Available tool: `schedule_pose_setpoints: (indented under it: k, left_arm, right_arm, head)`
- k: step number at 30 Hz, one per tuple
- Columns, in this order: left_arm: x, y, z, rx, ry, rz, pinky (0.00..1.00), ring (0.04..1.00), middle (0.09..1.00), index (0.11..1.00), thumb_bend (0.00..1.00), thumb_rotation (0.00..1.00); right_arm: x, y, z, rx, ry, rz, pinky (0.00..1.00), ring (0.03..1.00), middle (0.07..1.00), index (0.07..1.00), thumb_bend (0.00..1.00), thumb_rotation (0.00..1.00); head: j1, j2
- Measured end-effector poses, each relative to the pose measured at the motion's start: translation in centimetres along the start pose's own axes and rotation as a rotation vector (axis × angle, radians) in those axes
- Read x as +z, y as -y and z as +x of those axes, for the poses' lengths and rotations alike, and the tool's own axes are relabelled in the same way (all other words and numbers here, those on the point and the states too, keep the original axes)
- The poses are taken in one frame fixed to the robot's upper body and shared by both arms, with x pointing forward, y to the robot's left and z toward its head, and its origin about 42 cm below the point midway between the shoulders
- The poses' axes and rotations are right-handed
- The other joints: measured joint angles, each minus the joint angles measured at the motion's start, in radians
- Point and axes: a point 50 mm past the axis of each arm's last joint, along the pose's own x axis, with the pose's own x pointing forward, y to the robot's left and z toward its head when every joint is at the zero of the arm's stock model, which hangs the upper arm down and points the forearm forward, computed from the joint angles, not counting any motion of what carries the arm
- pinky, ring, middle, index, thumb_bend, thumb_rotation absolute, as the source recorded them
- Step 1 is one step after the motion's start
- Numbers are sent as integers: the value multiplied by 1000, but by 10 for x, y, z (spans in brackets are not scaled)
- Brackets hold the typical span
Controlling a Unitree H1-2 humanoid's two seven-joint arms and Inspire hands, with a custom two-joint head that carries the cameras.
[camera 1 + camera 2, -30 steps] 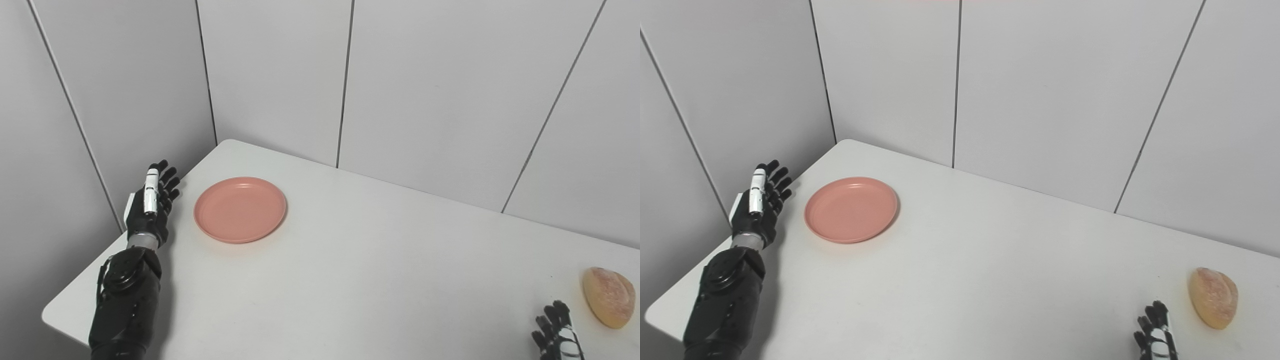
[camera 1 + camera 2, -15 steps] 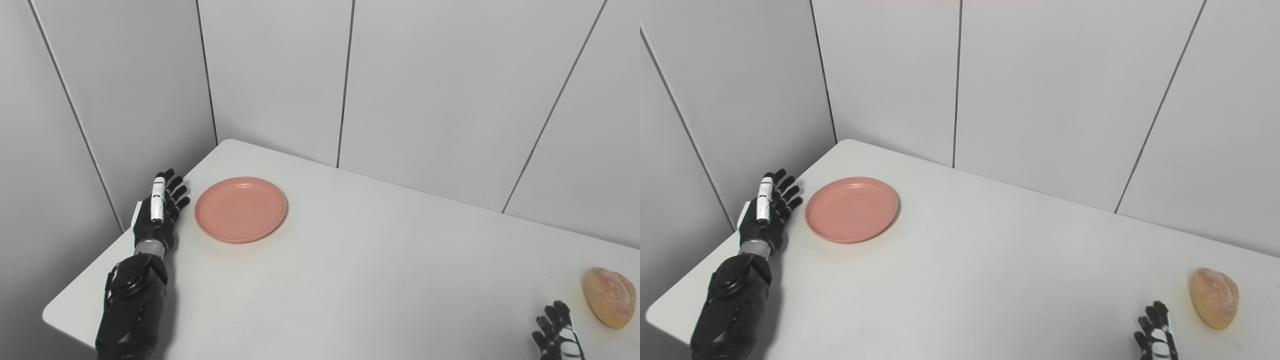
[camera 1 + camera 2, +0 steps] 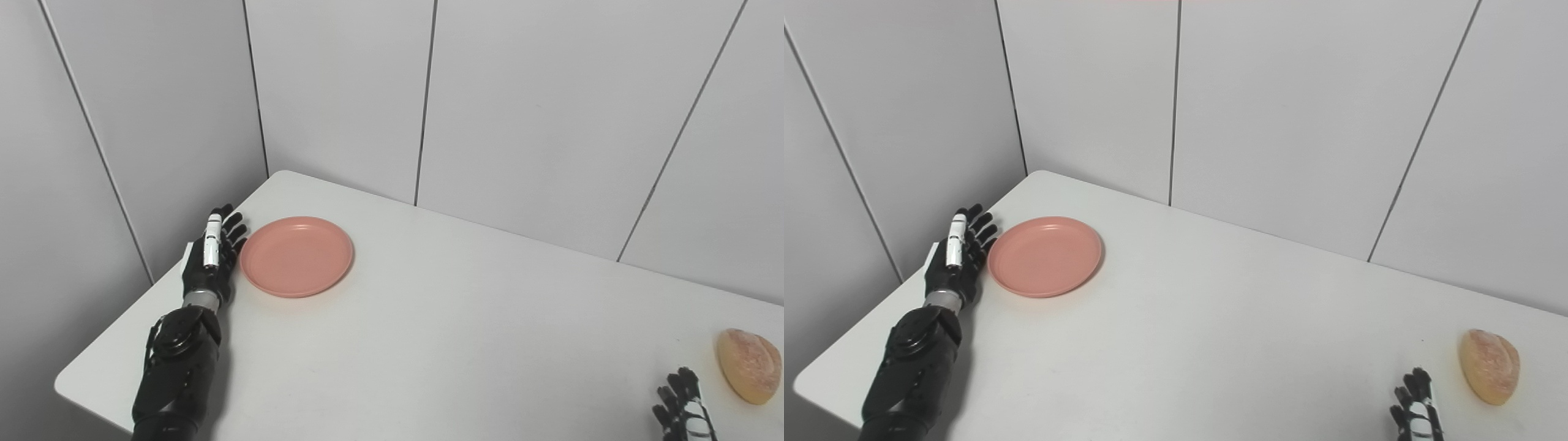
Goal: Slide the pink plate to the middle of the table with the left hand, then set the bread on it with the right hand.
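Reaching along the table's left edge, our left hand (image 3: 208, 260) has its fingers (image 3: 231, 231) spread and straight, holding nothing, their tips just beside the near-left rim of the pink plate (image 3: 297, 256); we cannot tell from either view whether they touch it. We judge the plate light, stiff and smooth, likely plastic, so on the bare white table (image 3: 429, 318) it should glide with little resistance. No real grasp is needed: the place to engage it is the raised outer rim on its left side, pushing with the flat of the fingers toward the centre. A push off the plate's middle line may spin it rather than move it straight, and too quick a shove could send something this light skating past the spot.

The plate looks round, shallow and salmon-pink, with a low lip and nothing on it, sitting near the far-left corner, well away from the middle.

Further out, our right hand (image 3: 1415, 407) shows only at the bottom edge, fingers extended and apart, holding nothing. The bread (image 3: 1488, 366) lies near it at the far right, a rounded golden-brown loaf with a dusty crust; we would guess it light and easily dented.
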Motion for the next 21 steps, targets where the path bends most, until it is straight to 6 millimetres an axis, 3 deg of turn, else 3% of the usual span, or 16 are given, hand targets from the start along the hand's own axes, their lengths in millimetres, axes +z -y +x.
schedule_pose_setpoints:
  k: [21]
  left_arm:
    - [-6, 24, 5, -58, -10, -19, 917, 902, 900, 882, 310, 1000]
  right_arm:
    - [1, -1, 0, 3, 3, 3, 1000, 993, 999, 1000, 83, 1000]
  head:
    - [-17, 9]
